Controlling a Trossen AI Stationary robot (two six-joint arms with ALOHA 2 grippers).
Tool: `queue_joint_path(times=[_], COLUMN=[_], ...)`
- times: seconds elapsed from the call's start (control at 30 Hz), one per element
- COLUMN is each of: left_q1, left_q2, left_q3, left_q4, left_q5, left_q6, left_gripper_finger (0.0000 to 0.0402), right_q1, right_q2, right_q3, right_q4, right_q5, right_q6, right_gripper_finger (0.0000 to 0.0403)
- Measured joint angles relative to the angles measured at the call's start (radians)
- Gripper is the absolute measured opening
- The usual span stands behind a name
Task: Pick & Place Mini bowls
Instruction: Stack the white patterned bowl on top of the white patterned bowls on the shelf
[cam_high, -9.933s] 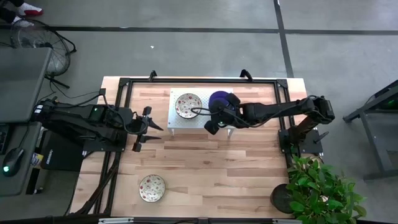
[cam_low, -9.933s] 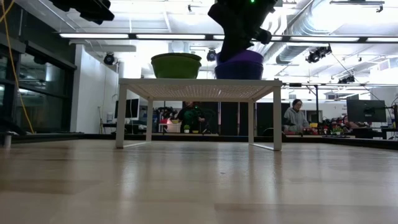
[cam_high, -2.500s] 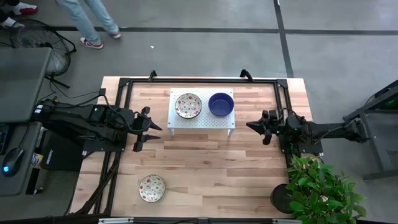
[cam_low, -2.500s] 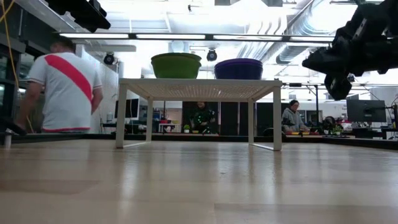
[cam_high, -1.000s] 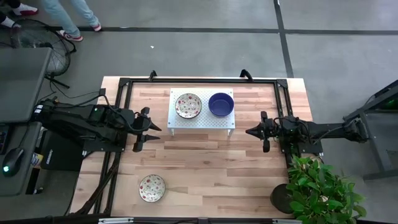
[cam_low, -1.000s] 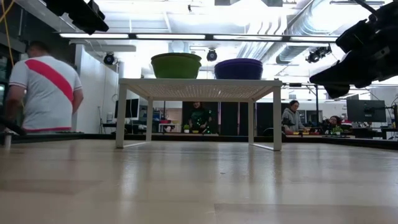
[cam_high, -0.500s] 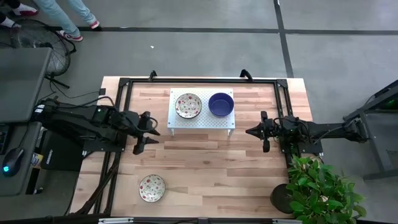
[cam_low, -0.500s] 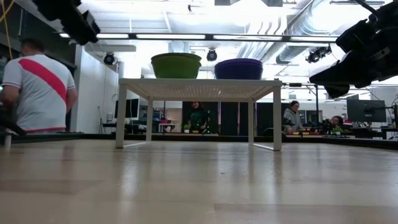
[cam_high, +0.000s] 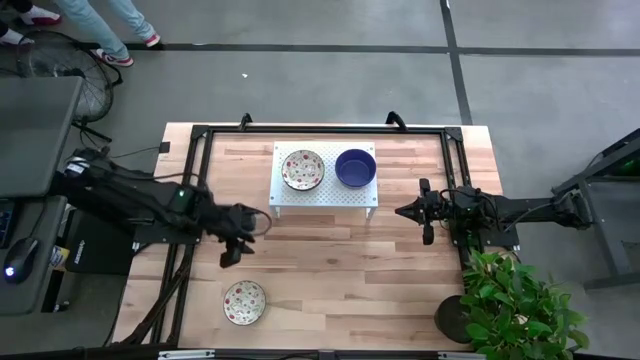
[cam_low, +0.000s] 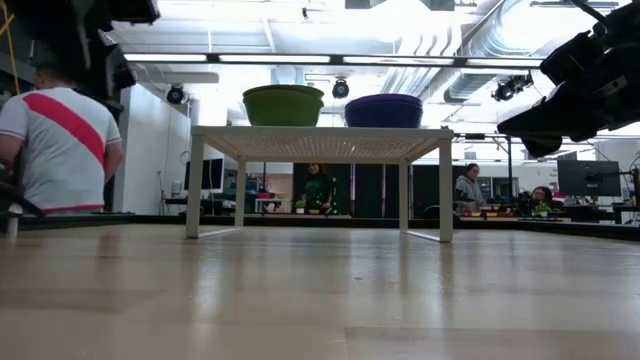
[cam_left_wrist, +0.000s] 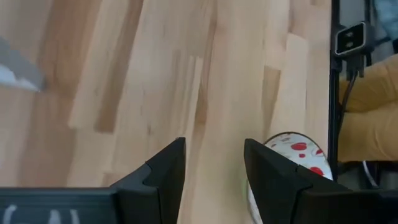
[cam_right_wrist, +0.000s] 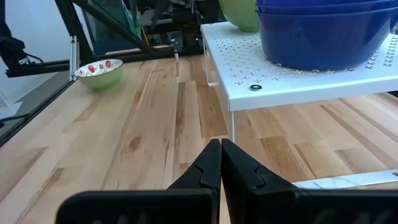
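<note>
mini bowls (cam_high: 302, 169): speckled cream and blue on rack (cam_high: 325, 193); left claw (cam_high: 244, 237) apart, right claw (cam_high: 418, 211) together.

Three bowl spots visible, all upright. Speckled cream bowl (cam_high: 302, 169) sits on the white rack (cam_high: 322, 193), left half. Blue bowls (cam_high: 355, 167) sit just beside it on the rack's right half; right wrist view shows more than one rim, so they are nested. Second speckled bowl (cam_high: 244, 302) lies alone on the table, near-left corner, well apart from the rack.
</note>
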Motion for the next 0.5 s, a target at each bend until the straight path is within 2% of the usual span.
queue_joint_path(times=[0.27,0.5], left_q1=[-0.228,-0.388], left_q2=[0.043,0.109], left_q3=[0.0,0.0], left_q4=[-0.014,-0.008], left_q5=[-0.187,-0.213], left_q6=[-0.427,-0.692], left_gripper_finger=[0.0161,0.0161], right_q1=[0.0,0.0], right_q2=[0.0,0.0], right_q3=[0.0,0.0], right_q4=[0.001,0.002], right_q5=[0.0,0.0], right_q6=[0.0,0.0], right_gripper_finger=[0.0,0.0])
